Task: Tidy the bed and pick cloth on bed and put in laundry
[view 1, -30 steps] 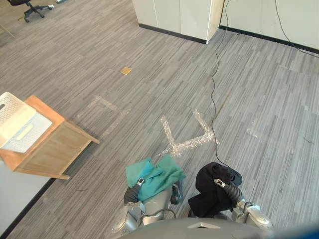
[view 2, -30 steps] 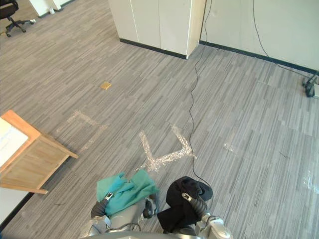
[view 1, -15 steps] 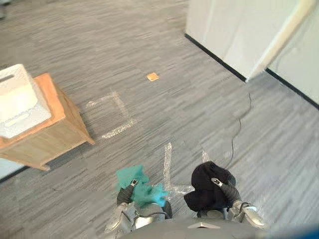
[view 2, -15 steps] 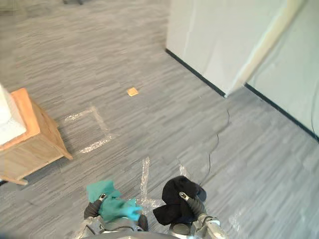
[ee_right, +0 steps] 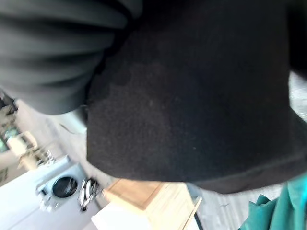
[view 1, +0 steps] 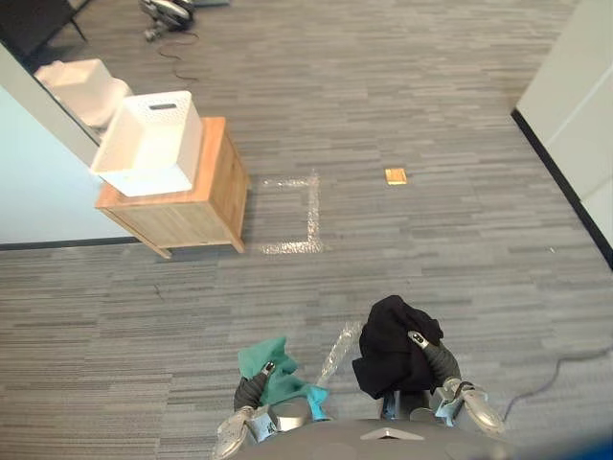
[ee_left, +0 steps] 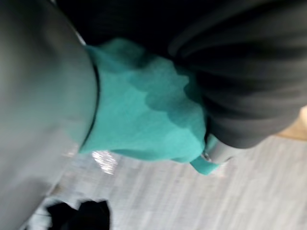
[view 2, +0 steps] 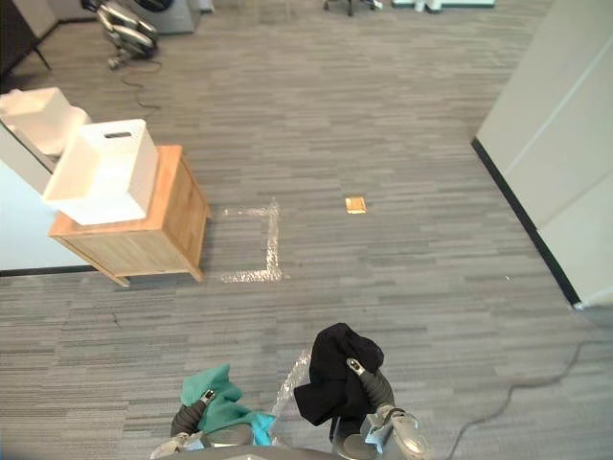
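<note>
A white basket (view 1: pixel 151 144) is sitting on top of a low wooden table (view 1: pixel 196 218), covering most of it and leaving a strip of wood bare on the side facing a taped square (view 1: pixel 311 206) on the grey floor (view 1: pixel 441 240). The square is lying just beside the table, and a small tan square (view 1: pixel 396 175) is lying beyond it, farther from the table and toward the white wall (view 1: pixel 584 86). Well apart from the table, on the robot's side of it, the left hand (view 1: pixel 251 390) is carrying a teal cloth (view 1: pixel 278 374). The cloth is bunching over the front of the hand, past the dark ribbed cover. In the left wrist view it is spreading out from under that cover and hiding the grip, so I cannot tell whether the hand is spread, pressed together or pinching the fabric. Farther from the table, the right hand (view 1: pixel 433 356) is carrying a black cloth (view 1: pixel 388 345) in the same way. The cloth is heaping over the front of the hand and hanging down from it, and the right wrist view is showing dark fabric against the ribbed cover, so the grip there cannot be told either. The two cloths are hanging near each other without touching, both off the floor and neither near the basket.
</note>
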You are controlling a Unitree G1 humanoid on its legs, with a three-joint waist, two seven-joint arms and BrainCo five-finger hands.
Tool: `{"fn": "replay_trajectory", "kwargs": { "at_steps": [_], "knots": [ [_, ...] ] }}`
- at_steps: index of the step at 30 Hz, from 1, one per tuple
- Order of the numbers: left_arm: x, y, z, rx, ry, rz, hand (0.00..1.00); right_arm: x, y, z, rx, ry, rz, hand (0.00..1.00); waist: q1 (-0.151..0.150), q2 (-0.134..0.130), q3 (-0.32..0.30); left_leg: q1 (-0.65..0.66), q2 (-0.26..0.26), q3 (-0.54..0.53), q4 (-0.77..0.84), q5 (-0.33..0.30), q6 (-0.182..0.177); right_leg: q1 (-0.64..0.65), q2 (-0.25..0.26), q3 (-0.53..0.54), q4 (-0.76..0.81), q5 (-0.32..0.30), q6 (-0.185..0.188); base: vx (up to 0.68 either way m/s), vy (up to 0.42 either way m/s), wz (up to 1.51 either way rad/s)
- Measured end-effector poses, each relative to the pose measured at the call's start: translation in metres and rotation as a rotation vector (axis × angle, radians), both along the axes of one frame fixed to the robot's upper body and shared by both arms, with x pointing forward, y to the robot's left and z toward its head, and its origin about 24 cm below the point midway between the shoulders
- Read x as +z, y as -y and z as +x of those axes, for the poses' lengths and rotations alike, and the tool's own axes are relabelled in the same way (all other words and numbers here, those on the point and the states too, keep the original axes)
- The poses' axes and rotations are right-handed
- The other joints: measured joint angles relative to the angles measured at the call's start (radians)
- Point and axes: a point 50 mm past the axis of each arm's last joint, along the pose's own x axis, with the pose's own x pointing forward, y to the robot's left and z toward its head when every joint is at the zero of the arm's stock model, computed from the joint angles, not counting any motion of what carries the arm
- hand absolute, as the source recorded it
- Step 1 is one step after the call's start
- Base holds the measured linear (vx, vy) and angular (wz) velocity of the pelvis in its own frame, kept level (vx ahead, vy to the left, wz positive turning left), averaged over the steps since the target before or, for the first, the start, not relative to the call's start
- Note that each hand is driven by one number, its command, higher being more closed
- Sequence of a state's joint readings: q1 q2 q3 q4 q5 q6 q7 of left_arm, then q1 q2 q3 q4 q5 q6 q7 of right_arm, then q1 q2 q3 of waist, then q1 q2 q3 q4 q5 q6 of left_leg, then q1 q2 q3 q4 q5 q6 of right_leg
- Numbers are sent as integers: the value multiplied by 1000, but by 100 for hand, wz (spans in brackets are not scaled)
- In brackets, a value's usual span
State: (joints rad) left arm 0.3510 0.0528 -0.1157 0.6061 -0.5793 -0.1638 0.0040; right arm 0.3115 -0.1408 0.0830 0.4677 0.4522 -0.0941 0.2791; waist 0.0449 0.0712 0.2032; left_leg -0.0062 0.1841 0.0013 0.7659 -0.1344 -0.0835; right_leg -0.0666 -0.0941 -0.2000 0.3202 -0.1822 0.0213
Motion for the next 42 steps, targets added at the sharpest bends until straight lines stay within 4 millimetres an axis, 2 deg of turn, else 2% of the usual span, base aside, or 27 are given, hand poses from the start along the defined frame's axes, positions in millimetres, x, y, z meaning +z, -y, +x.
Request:
{"fn": "replay_trajectory", "kwargs": {
  "at_steps": [1,2,4,8,10,11,12,14,15,16,17,18,20,22,23,25,27,29,30,32,35,36,38,39,40,41,42],
  "knots": [
    [2,1,3,-1,19,-1,100,-2,1,-5,-8,-14,0,100,2,10,3,-53,30,17,115,99,-3,68,14,-16,-58,-1,-13,320,-203,38],
    [6,2,6,-10,44,2,100,-2,2,-8,-17,-21,0,100,3,9,4,-113,25,31,194,16,9,112,13,-26,-94,-8,-23,314,-188,32],
    [11,4,12,-35,89,-8,100,-2,8,-13,-41,-24,-8,100,6,5,7,-191,16,104,195,-66,12,168,5,-41,-158,-3,-33,296,-125,15],
    [17,6,15,-48,123,-22,100,0,12,-22,-59,-27,-16,100,3,-16,16,-219,-73,281,-220,-78,22,261,-23,-68,-220,-14,-7,371,5,3],
    [17,11,18,-69,129,-30,100,-1,11,-23,-62,-30,-15,100,7,-18,20,-211,-137,303,-635,163,40,304,-22,-70,-248,-32,22,415,121,-11],
    [17,10,19,-69,130,-27,100,-1,9,-23,-60,-29,-12,100,11,-22,21,-206,-138,311,-655,222,63,317,-22,-66,-253,-36,28,428,156,-12],
    [18,8,21,-76,135,-19,100,0,7,-20,-63,-21,-7,100,15,-30,18,-197,-159,321,-649,204,139,336,-36,-63,-260,-38,28,433,136,7],
    [21,0,28,-87,161,9,100,3,2,-16,-48,17,-6,100,5,-44,34,-245,-149,321,-501,126,154,360,-39,-63,-280,2,27,418,137,25],
    [22,-6,30,-88,170,29,100,3,-2,-15,-30,19,0,100,8,-48,45,-292,-109,375,-337,76,136,396,-43,-60,-287,32,56,359,189,28],
    [20,-10,26,-84,153,39,100,3,-5,-11,-10,26,0,100,16,-61,48,-308,-91,440,-311,38,120,419,-56,-55,-262,39,64,318,194,26],
    [19,-5,26,-83,152,26,100,3,-3,-13,-9,20,-6,100,12,-45,38,-291,-79,441,-354,24,124,421,-48,-64,-235,38,64,232,208,12],
    [17,-4,21,-70,138,20,100,-2,1,-14,-6,-7,-22,100,14,-44,25,-258,-105,454,-371,-25,185,411,-72,-71,-128,11,74,221,220,17],
    [18,-11,24,-95,142,40,100,-3,0,-9,-11,-4,-21,100,8,-105,12,-178,-195,490,-445,-43,174,282,-213,-79,167,28,108,315,241,25],
    [18,-18,24,-132,125,84,100,2,0,1,-33,33,-23,100,-6,-122,18,-117,-264,465,-470,-80,219,119,-320,-55,570,122,117,429,253,45],
    [17,-17,23,-154,112,90,100,2,-4,1,-25,31,-23,100,-23,-128,23,-57,-288,434,-511,-86,218,52,-337,-58,698,95,102,365,229,57],
    [15,-8,18,-191,96,79,100,2,-5,-3,-23,23,-28,100,-29,-103,26,34,-288,389,-576,-85,217,-27,-302,-94,739,31,71,436,207,62],
    [14,-3,16,-210,84,72,100,5,-7,-6,-22,36,-22,100,-39,-93,23,108,-287,344,-621,-77,227,-95,-255,-120,660,-28,74,470,150,79],
    [13,-1,17,-215,72,68,100,8,-8,-4,-20,56,-13,100,-58,-88,22,152,-279,268,-630,-76,227,-157,-151,-112,341,-53,75,456,48,92],
    [13,-1,18,-218,71,69,100,8,-7,-4,-22,58,-13,100,-61,-88,22,163,-276,248,-633,-78,224,-162,-120,-98,231,-36,76,549,-3,96],
    [13,-1,19,-227,65,77,100,6,-6,-8,-32,49,-5,100,-61,-89,21,214,-274,174,-667,-89,205,-195,-32,-6,-126,116,91,515,-35,92],
    [9,-3,13,-223,43,83,100,7,-7,-4,-36,63,4,100,-56,-104,26,284,-290,120,-682,-112,164,-238,-14,54,-199,205,77,456,-95,83],
    [9,-7,9,-218,40,93,100,6,-9,-5,-28,57,9,100,-52,-97,30,328,-289,99,-669,-134,125,-231,6,52,-199,252,22,655,-186,74],
    [8,-14,-4,-209,19,112,100,5,-13,-6,-10,50,17,100,-56,-117,13,371,-290,69,-613,-177,58,-194,28,52,-186,328,-70,589,-202,81],
    [4,-10,-5,-197,3,100,100,5,-5,-4,-5,49,-9,100,-55,-76,5,371,-249,60,-563,-197,58,-212,54,43,-99,334,-83,551,-206,62],
    [5,-7,-5,-192,8,91,100,8,-2,5,2,73,-20,100,-53,-46,-10,333,-222,58,-492,-193,54,-230,59,26,-49,264,-95,532,-194,37],
    [4,-5,-5,-185,10,83,100,10,-1,10,3,86,-25,100,-53,-33,-12,311,-212,63,-440,-185,56,-234,63,19,-28,239,-100,530,-187,23],
    [4,-2,-3,-154,13,56,100,12,1,17,4,107,-28,100,-56,-21,-3,238,-190,111,-275,-106,75,-213,61,13,2,178,-101,512,-207,21]
  ]
}}
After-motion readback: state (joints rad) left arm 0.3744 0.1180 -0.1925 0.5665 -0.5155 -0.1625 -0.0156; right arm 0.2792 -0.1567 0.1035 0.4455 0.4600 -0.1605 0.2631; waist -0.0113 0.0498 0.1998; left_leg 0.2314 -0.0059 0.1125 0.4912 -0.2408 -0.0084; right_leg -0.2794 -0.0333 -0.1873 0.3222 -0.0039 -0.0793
